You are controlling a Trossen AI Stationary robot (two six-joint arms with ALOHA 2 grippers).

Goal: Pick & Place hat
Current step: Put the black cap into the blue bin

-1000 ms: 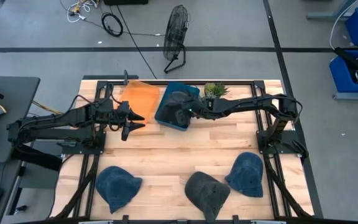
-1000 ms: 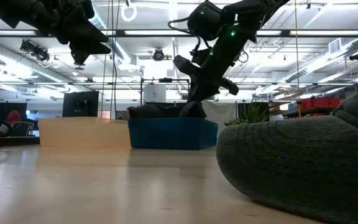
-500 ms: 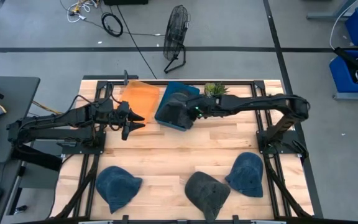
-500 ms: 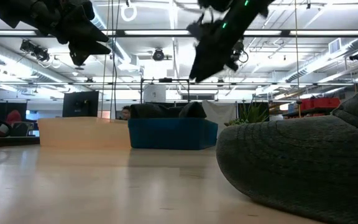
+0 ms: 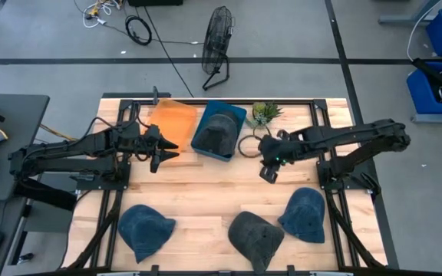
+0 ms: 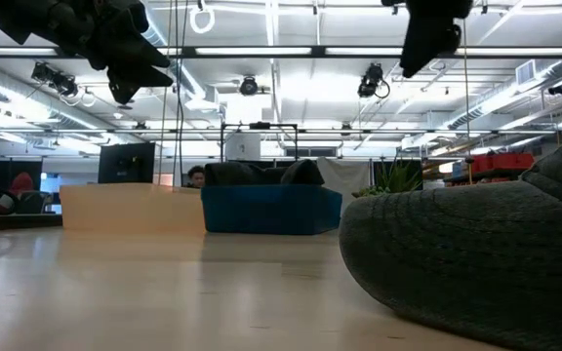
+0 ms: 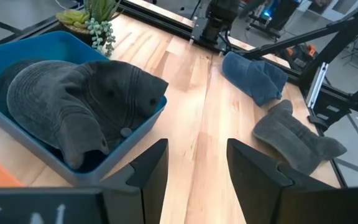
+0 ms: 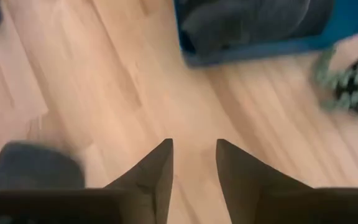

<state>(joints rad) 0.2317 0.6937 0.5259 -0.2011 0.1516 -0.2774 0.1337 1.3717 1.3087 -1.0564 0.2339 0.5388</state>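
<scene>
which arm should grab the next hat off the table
Probably the right: its open end effector hangs empty near the dark grey hat and blue hat. The left end effector waits by the orange bin.

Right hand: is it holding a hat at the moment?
No. In the right wrist view the right hand is open, with only bare wooden table between its fingers; a dark hat lies in the blue bin.

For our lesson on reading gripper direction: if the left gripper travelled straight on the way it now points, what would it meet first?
Probably the bare table beside the blue bin holding a dark hat; the open left gripper points just past its near corner, so depth is uncertain.
</scene>
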